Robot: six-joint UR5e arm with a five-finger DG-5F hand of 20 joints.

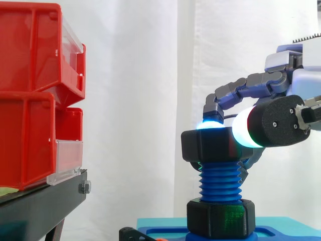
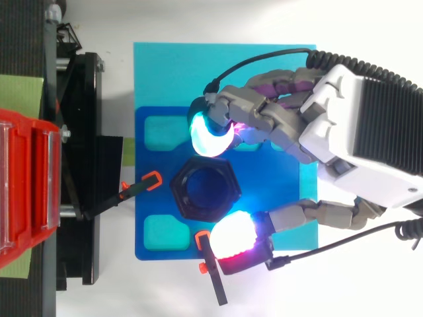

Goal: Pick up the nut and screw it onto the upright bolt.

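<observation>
Black hexagonal nut (image 1: 210,145) is seen seated on the top threads of the upright blue bolt (image 1: 219,183), pinched on 2 opposite sides by the hand (image 2: 344,125). Level turning under light downward pressure is judged necessary, lest threads be crossed.

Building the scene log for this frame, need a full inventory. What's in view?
hex nut: 1, black, atop the bolt
bolt: 1, blue, upright on the fixture plate
second nut: 1, black, at the bolt's foot
fixture plate: 1, blue, on the base sheet
base sheet: 1, cyan, under the plate
clamps: 2, black with orange tips, at plate edges
bins: 2, red, stacked on the stand
stand: 1, black, left
curtain: 1, white, behind
hand: 1, grey-white, pinching the hex nut
</observation>
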